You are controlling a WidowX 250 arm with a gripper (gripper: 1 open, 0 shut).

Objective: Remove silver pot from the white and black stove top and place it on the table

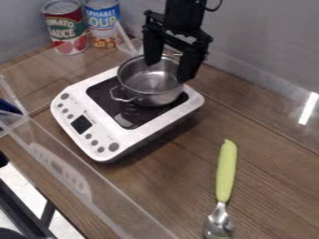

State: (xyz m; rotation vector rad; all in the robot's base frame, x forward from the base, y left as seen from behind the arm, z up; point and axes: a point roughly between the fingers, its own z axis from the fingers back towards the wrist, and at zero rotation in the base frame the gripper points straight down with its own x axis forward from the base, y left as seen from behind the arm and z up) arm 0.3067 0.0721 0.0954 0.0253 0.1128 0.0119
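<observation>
The silver pot (152,82) sits on the stove top (115,131), upright and without a lid, toward the far part of the black cooking surface, so that a dark patch of that surface shows in front of it. One looped side handle points toward the near left. The black end effector (176,58) hangs over the pot's far side with its two fingers spread apart, released; one finger reaches down at the pot's rim and the other is by the right-hand side of the rim, though whether either touches the metal I cannot tell. The stove top is white with rounded corners, and a row of round buttons and a small dark display run along its near-left edge. It rests on the brown wood-grain worktop (169,177). Behind it, near the grey wall, two food cans (66,28) (103,19) stand side by side, one labelled tomato sauce. To the right of the stove, well apart from it, lies a spoon (222,191) with a green handle, its metal end toward the near edge of the view. A clear plastic rim (77,168) runs along the worktop's near-left side.
</observation>
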